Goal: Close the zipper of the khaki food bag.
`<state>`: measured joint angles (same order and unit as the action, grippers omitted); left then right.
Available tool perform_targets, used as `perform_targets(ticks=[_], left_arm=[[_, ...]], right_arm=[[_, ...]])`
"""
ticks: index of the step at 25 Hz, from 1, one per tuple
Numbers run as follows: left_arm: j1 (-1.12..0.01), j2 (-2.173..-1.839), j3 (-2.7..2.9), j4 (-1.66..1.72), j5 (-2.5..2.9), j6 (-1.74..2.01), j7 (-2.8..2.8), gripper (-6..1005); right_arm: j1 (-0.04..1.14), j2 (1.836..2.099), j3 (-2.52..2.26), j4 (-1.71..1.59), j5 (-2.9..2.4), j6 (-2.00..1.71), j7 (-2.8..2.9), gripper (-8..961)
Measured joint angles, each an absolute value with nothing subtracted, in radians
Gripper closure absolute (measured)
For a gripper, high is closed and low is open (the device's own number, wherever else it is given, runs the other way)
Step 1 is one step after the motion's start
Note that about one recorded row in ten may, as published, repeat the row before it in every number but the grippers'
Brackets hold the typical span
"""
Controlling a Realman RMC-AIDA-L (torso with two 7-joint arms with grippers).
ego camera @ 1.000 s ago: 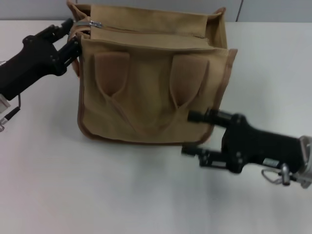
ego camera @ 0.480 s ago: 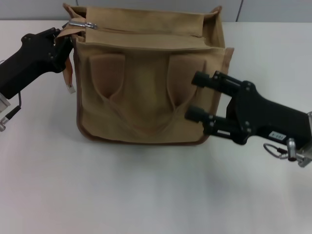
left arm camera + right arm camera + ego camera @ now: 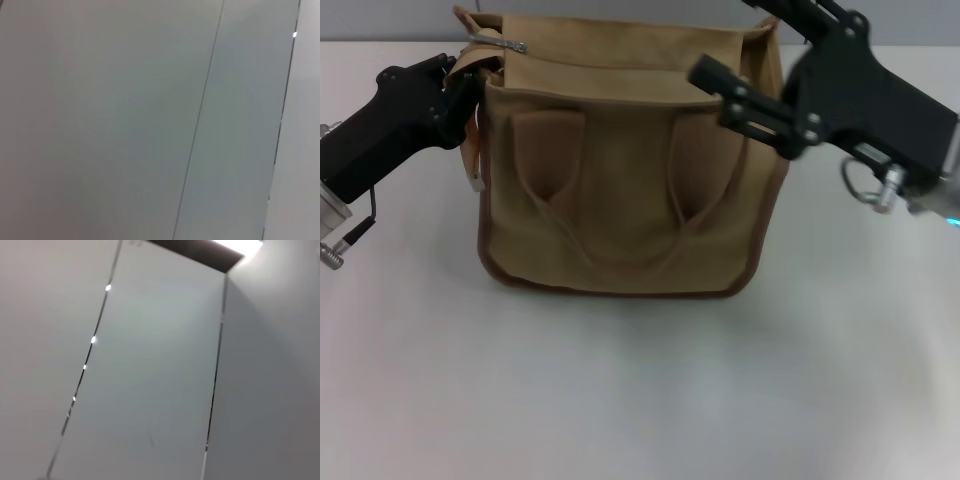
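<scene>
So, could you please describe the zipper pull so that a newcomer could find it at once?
Find the khaki food bag standing on the white table. Go to its top corner beside the left gripper; the zipper pull lies there, the only shiny silver metal on the tan cloth.

Left gripper [image 3: 470, 82] fingertips hidden against khaki food bag [image 3: 620, 190] far-left corner, grip indeterminate, right gripper [image 3: 745, 55] far finger cut off by top edge, zipper [image 3: 505, 43] slider blurred, both wrist views show only blank panels.
</scene>
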<state>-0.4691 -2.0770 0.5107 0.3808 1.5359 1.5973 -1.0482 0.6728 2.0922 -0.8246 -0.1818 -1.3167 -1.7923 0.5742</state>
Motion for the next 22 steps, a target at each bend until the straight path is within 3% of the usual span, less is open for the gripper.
perform_targets(ticks=[6,22], left_arm=[[-0.480,-2.077,0.510,0.363,1.535,1.628,-1.050,977],[-0.512,-2.078,0.511,0.332,1.534,1.644,-1.052,977]], right_arm=[[0.783,2.092,-0.821,-0.072,-1.240,-1.703,0.220,177],[0.944,2.092,-0.821,0.117,-1.221,-1.468,-0.028,178]])
